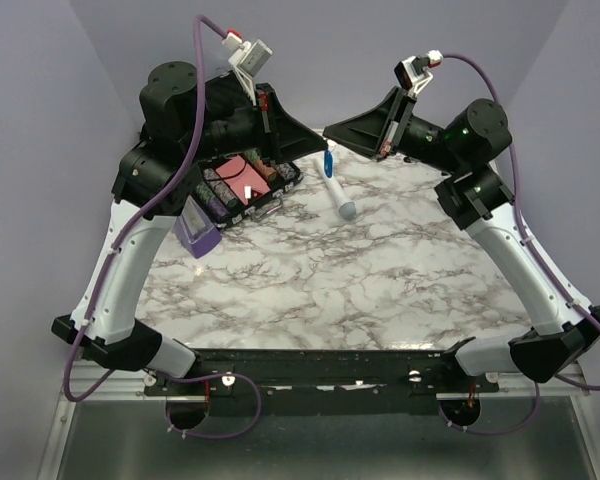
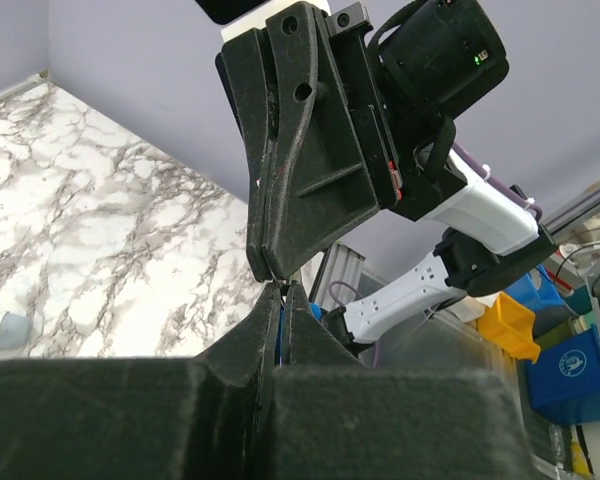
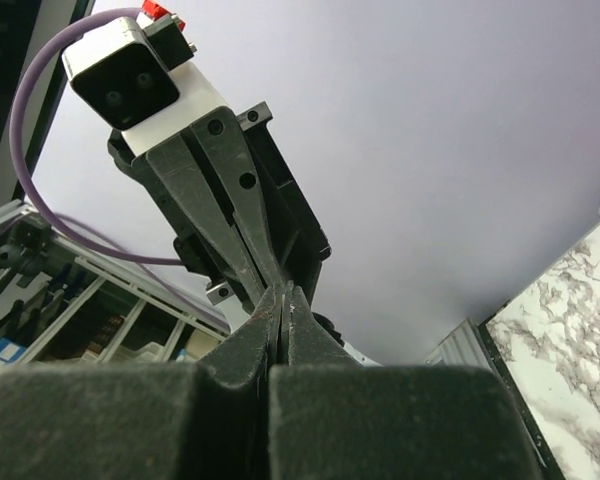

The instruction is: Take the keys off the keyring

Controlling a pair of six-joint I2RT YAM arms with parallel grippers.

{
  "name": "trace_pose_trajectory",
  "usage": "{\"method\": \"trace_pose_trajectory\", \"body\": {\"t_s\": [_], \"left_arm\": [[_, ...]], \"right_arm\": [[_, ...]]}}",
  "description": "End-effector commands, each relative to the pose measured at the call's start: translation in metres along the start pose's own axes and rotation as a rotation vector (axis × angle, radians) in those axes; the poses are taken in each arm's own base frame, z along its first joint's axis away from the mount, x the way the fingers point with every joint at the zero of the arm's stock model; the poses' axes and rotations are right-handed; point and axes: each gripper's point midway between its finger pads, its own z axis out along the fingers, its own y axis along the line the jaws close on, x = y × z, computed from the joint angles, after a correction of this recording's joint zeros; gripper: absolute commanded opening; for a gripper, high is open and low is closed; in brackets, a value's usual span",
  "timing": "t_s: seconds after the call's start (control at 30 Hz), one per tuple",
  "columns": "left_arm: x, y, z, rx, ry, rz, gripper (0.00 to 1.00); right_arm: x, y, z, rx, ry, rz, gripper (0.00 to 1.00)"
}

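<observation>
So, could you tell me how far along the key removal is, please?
Done: the keyring hangs above the table. In hand: left gripper and right gripper are shut, tip to tip, blue showing between the left fingers. Remaining: no key is visibly free yet.

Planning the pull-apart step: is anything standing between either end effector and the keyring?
Nothing visible does. The left end effector is closed on the blue keyring, seen as a blue sliver in its grip, and the shut right end effector meets it tip to tip in the air.
</observation>
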Motion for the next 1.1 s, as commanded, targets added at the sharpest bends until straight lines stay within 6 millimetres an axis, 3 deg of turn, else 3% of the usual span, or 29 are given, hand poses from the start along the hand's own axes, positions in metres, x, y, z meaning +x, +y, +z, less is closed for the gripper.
{"method": "trace_pose_trajectory", "body": {"t_s": [0.0,0.23,0.6,0.8,1.07], "left_arm": [[-0.007,0.003,0.005,-0.007,-0.017,0.009,0.0],[-0.022,0.033,0.012,-0.161,-0.107,-0.098,0.0],[-0.051,0.078,0.004,-0.41,-0.336,-0.319,0.0],[-0.055,0.093,-0.008,-0.503,-0.444,-0.421,0.0],[-0.044,0.11,-0.017,-0.628,-0.5,-0.472,0.0]], "right_arm": [[-0.006,-0.003,0.009,-0.005,-0.009,-0.007,0.01],[-0.019,-0.017,0.018,0.025,-0.053,0.002,0.01],[-0.045,-0.033,0.033,0.059,-0.143,0.005,0.01],[-0.052,-0.039,0.028,0.091,-0.205,0.014,0.01],[-0.061,-0.05,0.012,0.184,-0.322,0.025,0.01]]}}
